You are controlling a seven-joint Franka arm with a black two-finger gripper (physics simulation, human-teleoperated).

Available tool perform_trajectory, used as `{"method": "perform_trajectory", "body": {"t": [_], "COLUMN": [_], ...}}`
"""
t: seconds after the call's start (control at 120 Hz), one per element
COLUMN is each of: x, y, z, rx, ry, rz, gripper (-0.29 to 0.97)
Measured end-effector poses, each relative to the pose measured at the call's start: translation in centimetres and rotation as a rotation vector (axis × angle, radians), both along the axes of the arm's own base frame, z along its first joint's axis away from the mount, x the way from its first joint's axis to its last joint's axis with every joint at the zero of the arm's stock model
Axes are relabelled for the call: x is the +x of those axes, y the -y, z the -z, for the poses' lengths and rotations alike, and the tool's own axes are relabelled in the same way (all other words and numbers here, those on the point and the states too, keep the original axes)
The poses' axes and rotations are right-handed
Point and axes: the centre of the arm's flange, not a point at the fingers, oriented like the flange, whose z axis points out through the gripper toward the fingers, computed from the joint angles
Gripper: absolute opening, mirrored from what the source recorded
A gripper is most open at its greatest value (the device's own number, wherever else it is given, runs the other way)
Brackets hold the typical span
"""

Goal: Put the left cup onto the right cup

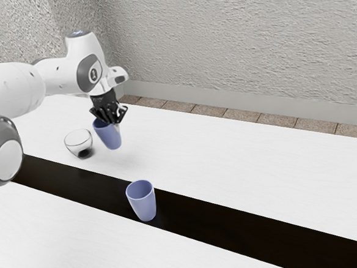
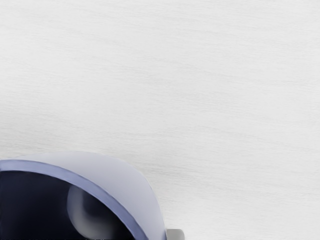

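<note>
Fingers pinch left cup rim (airborne); right cup well apart.

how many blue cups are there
2. One blue cup is held tilted in the end effector, beside a clear glass bowl. The second blue cup stands upright on the dark strip. None appears hidden.
</note>
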Motion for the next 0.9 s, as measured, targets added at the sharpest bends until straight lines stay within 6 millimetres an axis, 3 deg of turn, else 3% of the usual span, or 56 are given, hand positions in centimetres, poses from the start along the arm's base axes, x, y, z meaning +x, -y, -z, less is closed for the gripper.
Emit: {"method": "perform_trajectory", "body": {"t": [0.125,0.267,0.525,0.667,0.9], "x": [-2.9,-7.6,-13.5,-16.3,-17.7], "y": [6.9,13.5,19.5,21.5,23.9], "z": [-4.1,-5.5,-6.5,-5.6,-5.3], "rx": [-0.018,-0.022,0.017,0.026,0.030], "ry": [-0.016,-0.064,-0.096,-0.117,-0.109], "rz": [0.091,0.182,0.248,0.260,0.259], "gripper": [-0.10,-0.10,-0.10,-0.10,-0.10]}}
